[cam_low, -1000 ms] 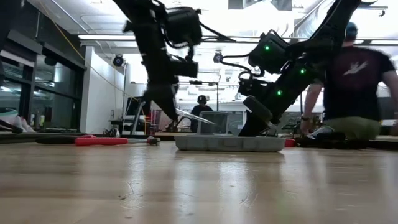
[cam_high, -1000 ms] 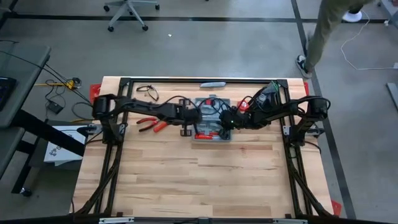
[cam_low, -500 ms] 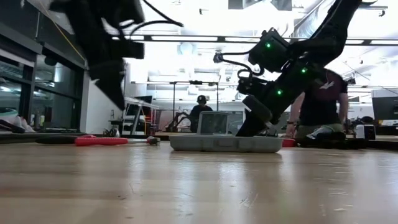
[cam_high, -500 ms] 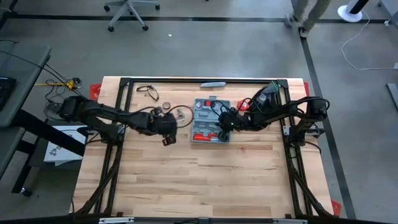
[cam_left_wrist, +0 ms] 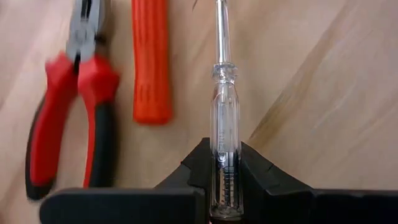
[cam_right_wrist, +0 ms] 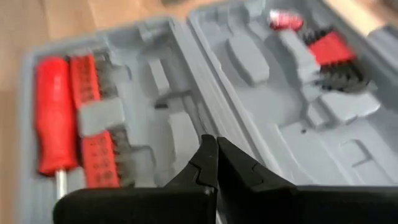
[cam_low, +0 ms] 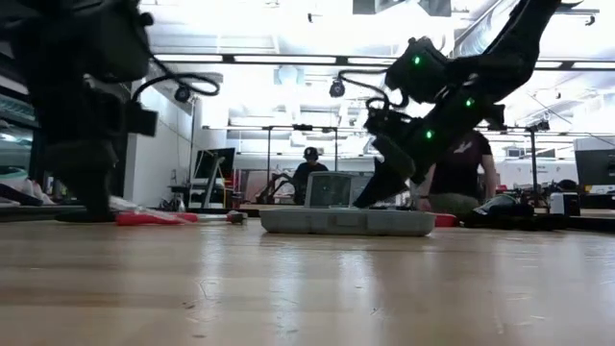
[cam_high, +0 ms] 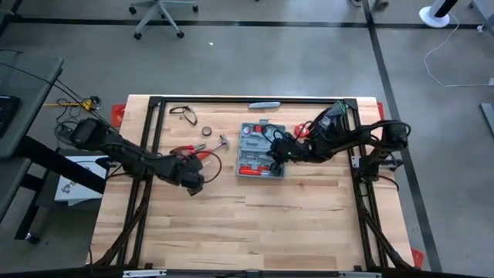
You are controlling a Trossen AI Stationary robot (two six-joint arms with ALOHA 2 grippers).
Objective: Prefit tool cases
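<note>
The blue-grey tool case (cam_high: 261, 160) lies open at the table's middle far part, with a red-handled driver (cam_right_wrist: 53, 112) and red bits in its moulded tray. My right gripper (cam_right_wrist: 216, 149) is shut and hangs over the ridge between the case's two halves (cam_right_wrist: 186, 74); I cannot tell whether it touches. My left gripper (cam_high: 193, 185) is left of the case, nearer the front, shut on a clear-handled screwdriver (cam_left_wrist: 224, 112). It is above red-handled pliers (cam_left_wrist: 68, 124) and a red handle (cam_left_wrist: 151, 62) lying flat on the wood. My left gripper pinches the screwdriver's clear handle (cam_left_wrist: 224, 163) near its butt end between the two fingers. The screwdriver runs out from the fingers, its steel shaft (cam_left_wrist: 219, 31) pointing away from the gripper and roughly level, just above the table. The tip is out of frame.
A hammer (cam_high: 220, 142), a tape roll (cam_high: 207, 131) and a black wire loop (cam_high: 181, 113) lie left of the case. A slim grey-blue bar (cam_high: 264, 104) lies at the far edge. Bare wood fills the near half. A person (cam_low: 456, 163) is behind the table.
My left gripper has moved from the case's left edge toward the table's left and near edges, sinking a little and rolling its wrist, with the screwdriver still held. My right gripper has stayed over the case.
</note>
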